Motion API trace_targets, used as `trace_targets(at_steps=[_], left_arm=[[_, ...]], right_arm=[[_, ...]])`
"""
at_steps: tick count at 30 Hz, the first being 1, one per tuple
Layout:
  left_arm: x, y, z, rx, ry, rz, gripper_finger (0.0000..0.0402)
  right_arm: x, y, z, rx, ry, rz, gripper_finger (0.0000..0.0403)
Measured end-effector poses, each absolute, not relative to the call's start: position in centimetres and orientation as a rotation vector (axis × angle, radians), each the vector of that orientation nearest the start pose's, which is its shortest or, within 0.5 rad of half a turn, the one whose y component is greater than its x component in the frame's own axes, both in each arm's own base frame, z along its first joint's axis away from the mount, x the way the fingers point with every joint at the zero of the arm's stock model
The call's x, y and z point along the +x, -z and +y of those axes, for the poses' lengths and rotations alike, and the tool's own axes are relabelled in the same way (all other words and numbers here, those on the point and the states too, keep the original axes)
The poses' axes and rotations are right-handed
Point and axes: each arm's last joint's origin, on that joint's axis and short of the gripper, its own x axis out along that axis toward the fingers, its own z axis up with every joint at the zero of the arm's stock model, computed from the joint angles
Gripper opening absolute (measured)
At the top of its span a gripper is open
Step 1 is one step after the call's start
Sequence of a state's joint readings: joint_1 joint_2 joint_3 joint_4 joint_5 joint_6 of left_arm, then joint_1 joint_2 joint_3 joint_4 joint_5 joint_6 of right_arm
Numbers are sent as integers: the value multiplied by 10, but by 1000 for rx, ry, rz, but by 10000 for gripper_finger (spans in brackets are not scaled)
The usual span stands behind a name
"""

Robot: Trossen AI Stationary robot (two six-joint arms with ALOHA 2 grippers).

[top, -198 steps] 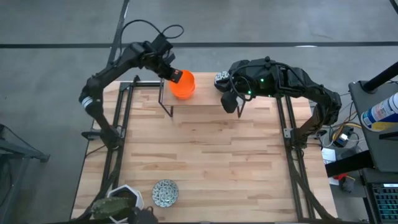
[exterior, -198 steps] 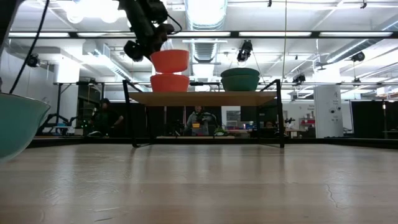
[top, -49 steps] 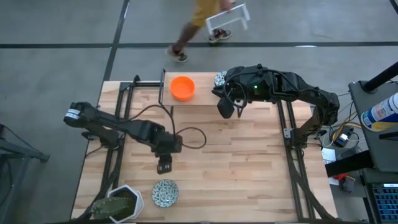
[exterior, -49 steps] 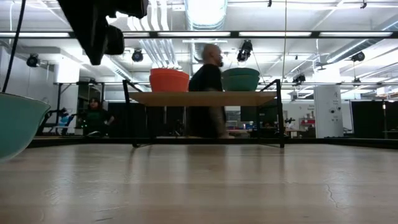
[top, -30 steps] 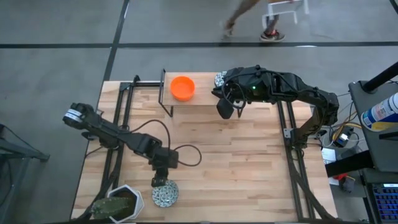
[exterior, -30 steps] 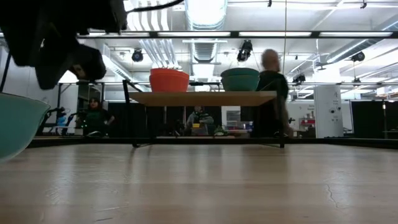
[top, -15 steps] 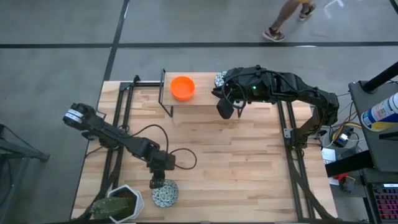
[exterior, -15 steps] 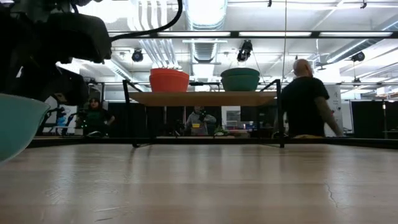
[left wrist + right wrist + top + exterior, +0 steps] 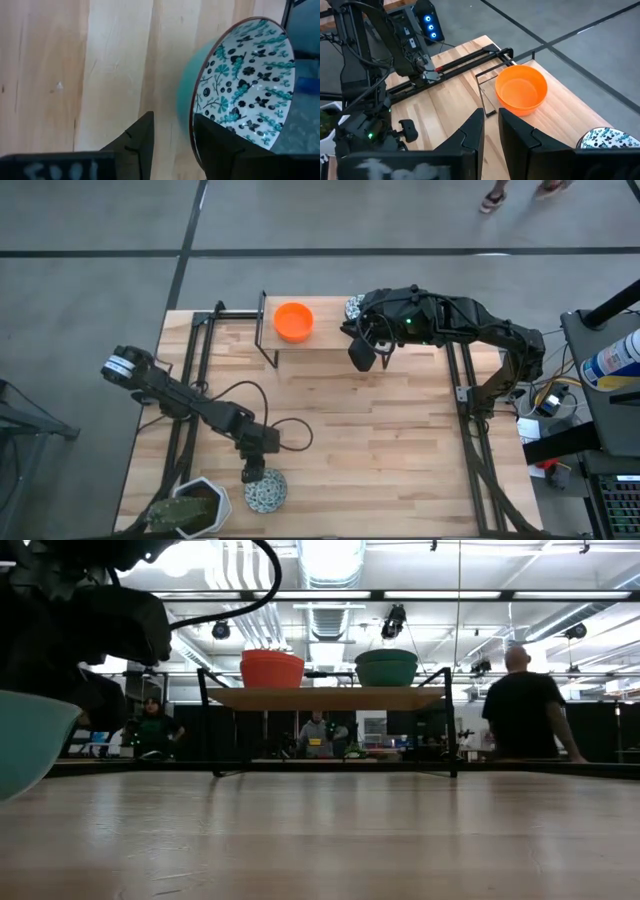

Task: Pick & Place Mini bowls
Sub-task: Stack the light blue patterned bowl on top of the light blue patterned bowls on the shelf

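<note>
Patterned bowl (image 9: 266, 491): stands near the front-left corner of the surface (image 9: 400, 440), just beside the white hexagonal pot (image 9: 195, 502).
Handling: by its look a glazed ceramic piece, so I judge it stiff, smooth, likely slippery and breakable if dropped; probably light.
Where to hold: the thin rim, one finger inside and one outside the wall (the round body gives nothing else to pinch).
Left tool (image 9: 172, 140): at the bowl's far-left rim, fingers partly open and straddling the wall, not yet pressed on it as far as I can see.
Bowl's look: teal outside, white inside with dark and teal flower-and-leaf print, a thin dark line round the lip; upright.
Orange bowls (image 9: 294, 321): plain bright orange, stacked on the small raised shelf (image 9: 320, 340) at the far side.
Second patterned bowl (image 9: 355, 307): on the same shelf, right of the orange ones, partly hidden by the arm.
Right tool (image 9: 490, 135): waits over the shelf's near edge, fingers narrow, holding nothing.
</note>
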State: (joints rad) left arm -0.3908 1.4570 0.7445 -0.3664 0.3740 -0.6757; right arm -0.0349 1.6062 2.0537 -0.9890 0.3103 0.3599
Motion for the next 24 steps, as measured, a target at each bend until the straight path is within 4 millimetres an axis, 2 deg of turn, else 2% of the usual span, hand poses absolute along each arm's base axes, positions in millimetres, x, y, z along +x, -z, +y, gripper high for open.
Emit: trace_targets(at_steps=[6,15,20,24], left_arm=[[235,-166,-109,-582,285,1285,109],[238,-166,-109,-587,294,1253,10],[239,-166,-107,-599,286,1242,6],[242,-167,-101,-628,283,1241,4]], right_arm=[[306,-478,-19,273,429,472,52],[306,-478,-20,273,430,472,52],[306,-478,-19,261,424,476,52],[306,-478,-17,193,318,503,52]])
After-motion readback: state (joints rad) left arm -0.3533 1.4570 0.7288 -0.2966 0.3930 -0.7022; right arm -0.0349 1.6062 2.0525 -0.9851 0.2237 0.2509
